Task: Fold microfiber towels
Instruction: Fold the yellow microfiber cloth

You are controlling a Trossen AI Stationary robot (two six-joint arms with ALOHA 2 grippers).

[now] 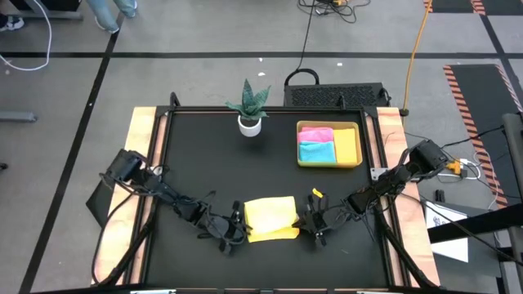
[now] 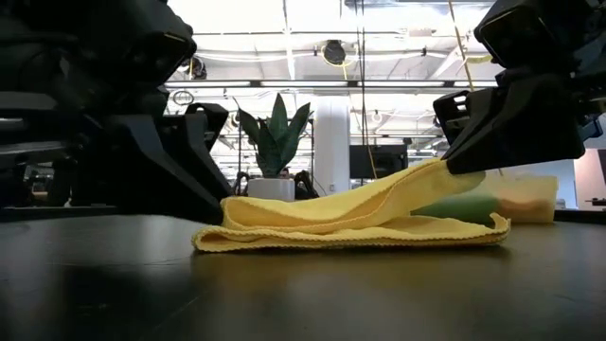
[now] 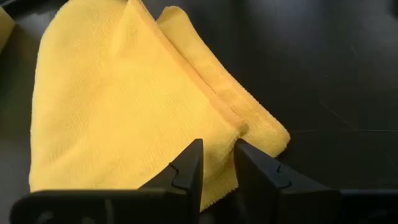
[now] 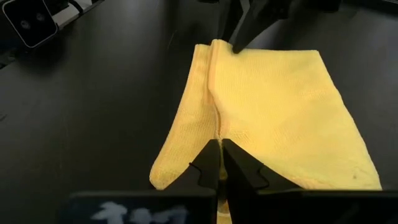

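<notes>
A towel [image 1: 270,218] lies near the table's [image 1: 204,155] front edge, between the two grippers — left gripper [image 1: 236,228], right gripper [image 1: 313,222]. Behind it stand a plant [image 1: 249,108] and, to the right, a tray [image 1: 359,150] — three towels [image 1: 319,144] lie in it.

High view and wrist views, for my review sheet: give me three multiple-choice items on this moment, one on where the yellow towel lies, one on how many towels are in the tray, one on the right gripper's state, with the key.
1. Where does the yellow towel lie?
A. In the tray
B. On the table's near part, between the two grippers
C. Beside the potted plant

2. How many folded towels lie in the tray?
A. One
B. Two
C. Three

3. What is the right gripper doing?
A. Shut on the yellow towel's edge
B. Wide open above the tray
C. Holding the plant pot

Key:
1 B, the high view shows it between the left gripper and the right one.
2 C, a pink, a light blue and a yellow one lie side by side.
3 A, the right wrist view shows its fingers closed with the towel's edge pinched.
</notes>
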